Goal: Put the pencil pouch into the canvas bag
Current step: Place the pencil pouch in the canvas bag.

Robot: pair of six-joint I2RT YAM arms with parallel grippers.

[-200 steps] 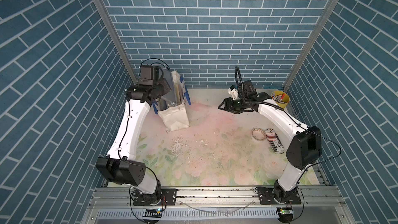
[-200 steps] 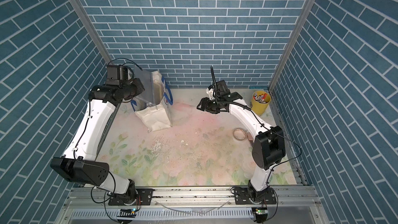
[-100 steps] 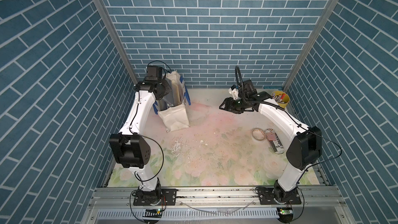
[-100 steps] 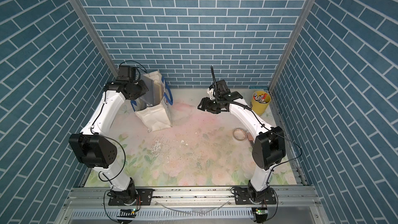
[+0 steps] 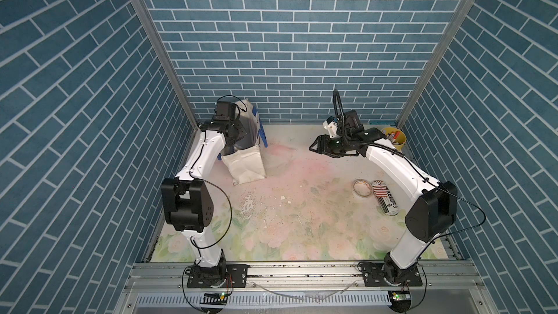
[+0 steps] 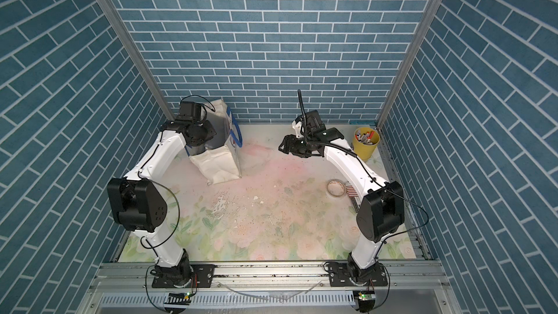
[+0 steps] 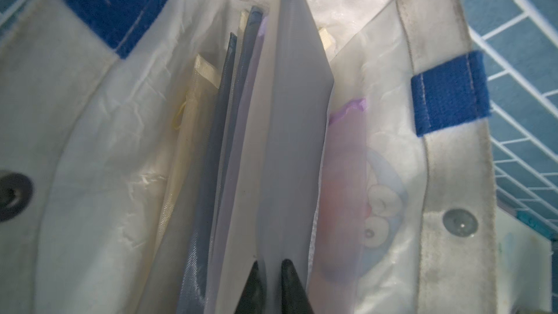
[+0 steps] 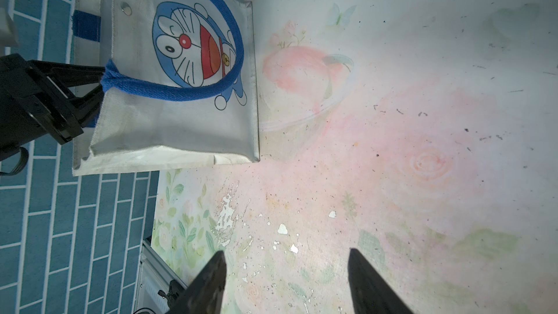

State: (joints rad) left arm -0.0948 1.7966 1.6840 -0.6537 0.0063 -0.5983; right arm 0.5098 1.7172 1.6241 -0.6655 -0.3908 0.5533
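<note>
Left wrist view: left pincer (image 7: 269,270) reaches down inside canvas bag (image 7: 453,161).

Off-white canvas bag (image 8: 169,122) with blue handles (image 8: 181,95) and a blue cartoon cat; yellow pen bucket (image 6: 366,146); pastel floral surface (image 5: 302,222).

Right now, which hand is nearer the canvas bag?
Left. The left hand reaches down into the open top of the canvas bag. The right hand hangs over the table, apart from the bag, on its printed side.
</note>
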